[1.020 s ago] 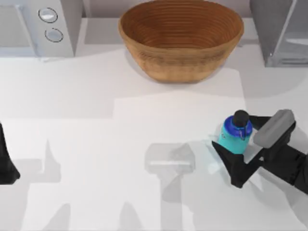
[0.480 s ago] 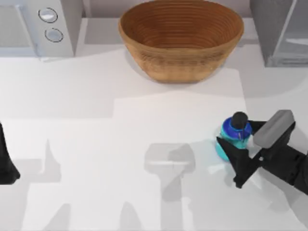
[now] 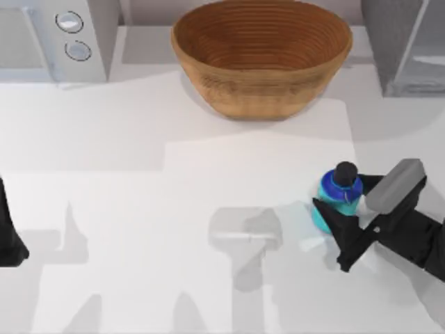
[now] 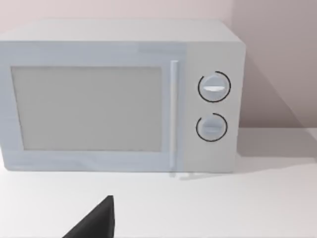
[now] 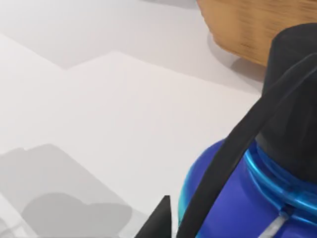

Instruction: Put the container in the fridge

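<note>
Top view, near edge first: right end effector (image 3: 345,221) at about four o'clock on the white worktop (image 3: 174,209), dark fingers (image 3: 334,217) closed against the container (image 3: 338,197), an upright cyan bottle with blue shoulder and black cap. Left end effector (image 3: 8,236) parked at nine o'clock by the left edge, finger state impossible to tell. Farther back, at twelve o'clock, a big brown ribbed bowl (image 3: 261,52). At eleven o'clock, a light grey microwave (image 3: 55,38) with two round dials; at one o'clock, the dark grey fridge (image 3: 407,45), well apart from the bottle. Right wrist view: blue shoulder and black cap close up (image 5: 257,188), bowl (image 5: 262,25) beyond. Left wrist view: microwave front (image 4: 119,99).
</note>
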{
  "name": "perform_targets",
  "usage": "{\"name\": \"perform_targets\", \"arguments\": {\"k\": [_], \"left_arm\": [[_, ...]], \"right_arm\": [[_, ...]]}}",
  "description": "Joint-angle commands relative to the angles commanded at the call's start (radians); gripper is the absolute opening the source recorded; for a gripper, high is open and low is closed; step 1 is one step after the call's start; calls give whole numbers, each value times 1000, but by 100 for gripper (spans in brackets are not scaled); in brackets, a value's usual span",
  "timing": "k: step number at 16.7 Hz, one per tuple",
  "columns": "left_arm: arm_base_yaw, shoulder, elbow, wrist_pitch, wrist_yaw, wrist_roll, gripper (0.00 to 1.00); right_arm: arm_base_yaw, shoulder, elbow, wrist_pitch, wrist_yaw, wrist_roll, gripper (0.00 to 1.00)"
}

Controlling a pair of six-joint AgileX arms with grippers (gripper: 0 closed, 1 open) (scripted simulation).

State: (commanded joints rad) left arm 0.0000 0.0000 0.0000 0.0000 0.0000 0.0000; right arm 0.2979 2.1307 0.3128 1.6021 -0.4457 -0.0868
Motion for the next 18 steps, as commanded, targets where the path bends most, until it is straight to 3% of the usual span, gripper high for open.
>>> {"name": "perform_targets", "arguments": {"k": [5,18], "left_arm": [[0,0,0,0,0,0,100],[0,0,0,0,0,0,100]], "right_arm": [[-11,-10,-1,-10,-9,-2,1],[-278,-266,-19,-296,-271,-89,1]]}}
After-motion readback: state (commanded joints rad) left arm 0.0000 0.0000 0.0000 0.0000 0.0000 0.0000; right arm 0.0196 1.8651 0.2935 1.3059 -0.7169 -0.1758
